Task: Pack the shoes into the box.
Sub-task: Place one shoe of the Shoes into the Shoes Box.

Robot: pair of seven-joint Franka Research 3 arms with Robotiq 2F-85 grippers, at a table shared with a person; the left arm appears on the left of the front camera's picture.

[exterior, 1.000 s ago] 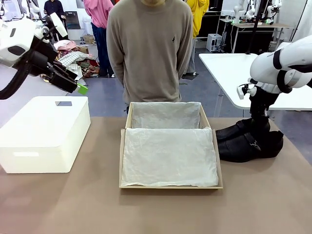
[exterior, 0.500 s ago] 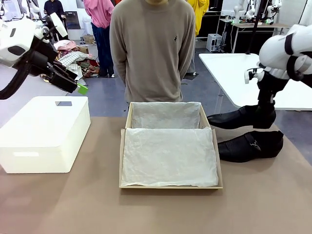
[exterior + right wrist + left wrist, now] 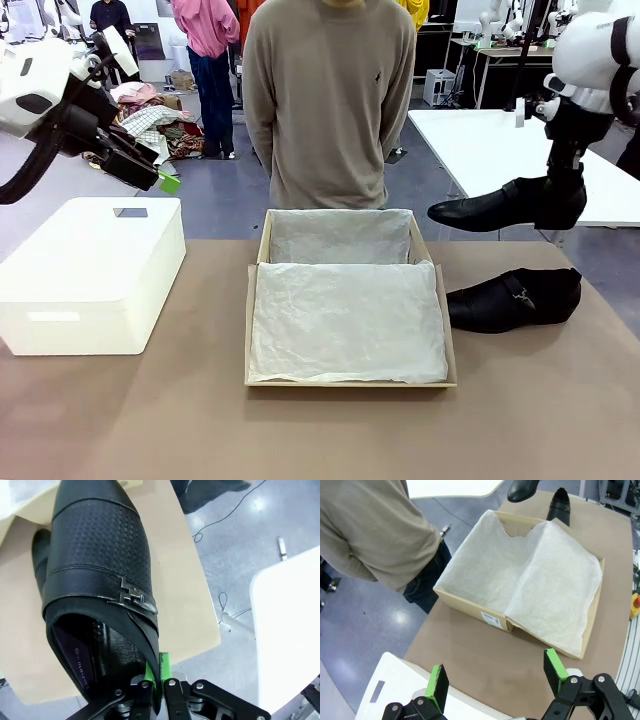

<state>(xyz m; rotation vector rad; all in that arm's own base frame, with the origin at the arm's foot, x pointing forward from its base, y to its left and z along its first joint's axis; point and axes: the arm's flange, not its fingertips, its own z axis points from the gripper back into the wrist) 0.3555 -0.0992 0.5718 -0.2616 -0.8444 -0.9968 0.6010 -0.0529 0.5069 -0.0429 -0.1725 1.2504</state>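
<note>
Two glossy black shoes with pointed toes were in sight. The held shoe [image 3: 490, 210] hung in the air to the right of the box [image 3: 262, 245], over the table's [image 3: 150, 420] far right edge, roughly level with its toe pointing left. The right claw [image 3: 566, 205] was clamped on its heel rim. From the right wrist the rim sat pinched in that claw [image 3: 159, 666], and the shoe [image 3: 100, 570] showed a dotted upper and one small metal buckle.

The other shoe [image 3: 515, 298] lay on the table just beside the box's right wall, toe toward it. Whether they touched could not be told.

The one box was tan, open, and lay in two halves, far and near, both lined with crinkled white paper [image 3: 345, 320]. Its right wall stood between the shoes and the paper.

One person [image 3: 330, 100] in a beige jumper stood at the table's far edge, just behind the box. One white container [image 3: 90, 270] sat at the left, apart from the box. The left claw [image 3: 495, 677] hung above the container with its fingers spread and nothing between them.
</note>
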